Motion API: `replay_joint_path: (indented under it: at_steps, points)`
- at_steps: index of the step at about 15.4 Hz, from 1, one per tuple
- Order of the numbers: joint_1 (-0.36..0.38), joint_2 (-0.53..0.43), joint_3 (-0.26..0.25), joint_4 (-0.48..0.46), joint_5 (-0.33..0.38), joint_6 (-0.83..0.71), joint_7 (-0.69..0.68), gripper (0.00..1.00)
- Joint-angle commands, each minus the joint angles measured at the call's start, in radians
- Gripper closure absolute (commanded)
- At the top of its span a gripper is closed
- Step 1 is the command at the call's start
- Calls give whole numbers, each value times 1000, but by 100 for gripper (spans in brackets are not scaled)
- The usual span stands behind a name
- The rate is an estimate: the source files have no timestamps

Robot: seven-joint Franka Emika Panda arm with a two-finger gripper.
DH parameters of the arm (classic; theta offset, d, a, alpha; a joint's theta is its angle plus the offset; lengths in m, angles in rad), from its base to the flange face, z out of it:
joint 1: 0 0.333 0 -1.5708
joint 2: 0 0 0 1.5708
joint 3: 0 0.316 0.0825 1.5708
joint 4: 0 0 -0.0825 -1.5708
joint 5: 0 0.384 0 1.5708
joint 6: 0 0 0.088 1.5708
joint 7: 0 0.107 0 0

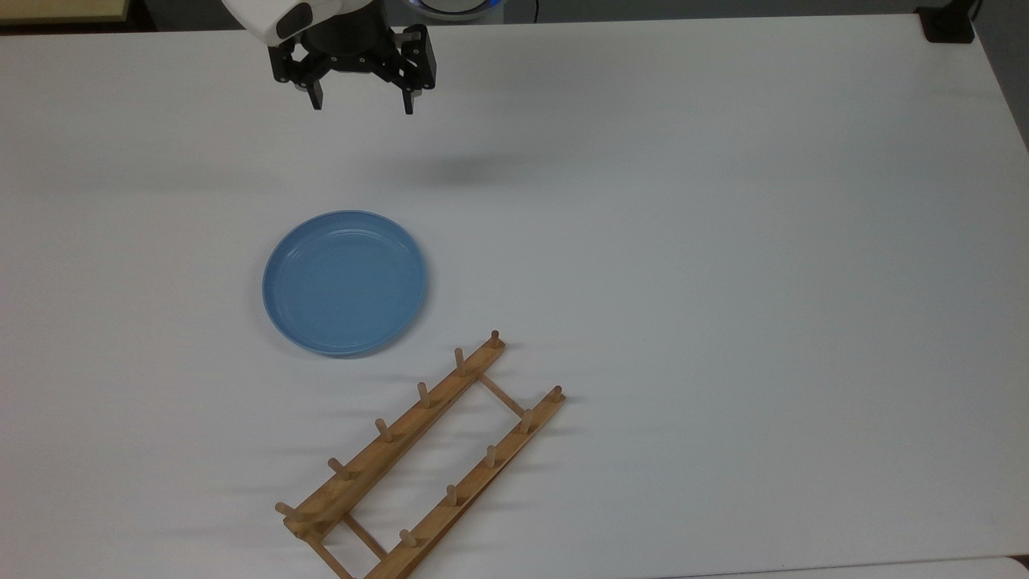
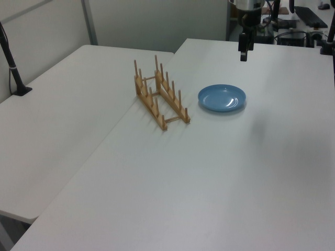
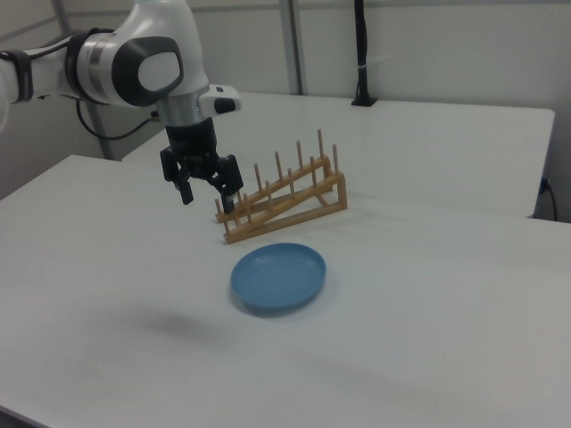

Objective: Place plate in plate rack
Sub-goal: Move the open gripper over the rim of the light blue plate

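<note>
- The broad white worktop (image 1: 723, 241) carries both task items; the approach path from arm to plate is unobstructed.
- The white Franka arm (image 3: 134, 58) holds its black two-finger end effector (image 1: 363, 103) above the worktop, fingers spread apart and gripping nothing. It hangs well apart from the plate, toward the top view's upper edge.
- The flat light-brown wooden plate rack (image 1: 422, 466) of two parallel rails with upright pegs lies near the plate, toward the top view's lower edge, left of centre. It sits diagonally, and no plate stands in it.
- The round, shallow, light-blue plastic-looking plate (image 1: 346, 281) lies flat, open side up, near the rack but not touching it.
- Step in hand, as judged: reach and grasp the plate. Recommended procedure:
  - Bring the end effector down over one section of the raised rim, not the plate centre, since the open fingers probably cannot span the whole plate.
  - Set one finger inside the rim and one outside, then close firmly; a smooth rim may slip.
  - Choose the rim section farthest from the rack, so the plate can later be tipped on edge between pegs.
</note>
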Motion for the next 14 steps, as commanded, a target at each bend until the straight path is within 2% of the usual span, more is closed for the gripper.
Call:
replay_joint_path:
  at_steps: [1, 14]
  points:
    - [-1, 11, 6, 18, -19, -28, 70, 0]
    - [-6, 24, -4, 38, -19, -72, 62, 0]
